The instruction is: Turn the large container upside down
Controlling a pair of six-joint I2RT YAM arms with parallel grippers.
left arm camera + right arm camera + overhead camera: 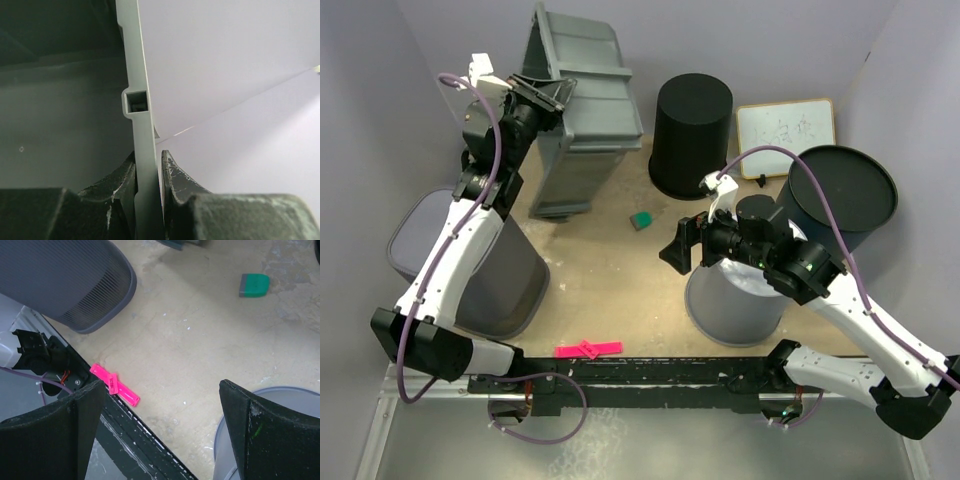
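Observation:
The large container [585, 110] is a grey rectangular bin at the back left, tipped well off upright. My left gripper [548, 100] is shut on its rim. In the left wrist view the thin grey rim wall [137, 100] runs straight up between my two black fingers, which press on both sides of it, with the left gripper [148, 159] closed around it. The bin's dark inside shows to the left of the rim. My right gripper [678, 250] is open and empty over the middle of the table; it also shows in the right wrist view [162, 390].
A black round bin [690, 135] stands behind the middle, with a whiteboard [786, 130] and a dark round bin [840, 195] to its right. A grey round bin [735, 300] sits under the right arm. A grey mesh bin [495, 270] is at the left. A green block [641, 220] and a pink clip [588, 349] lie on the table.

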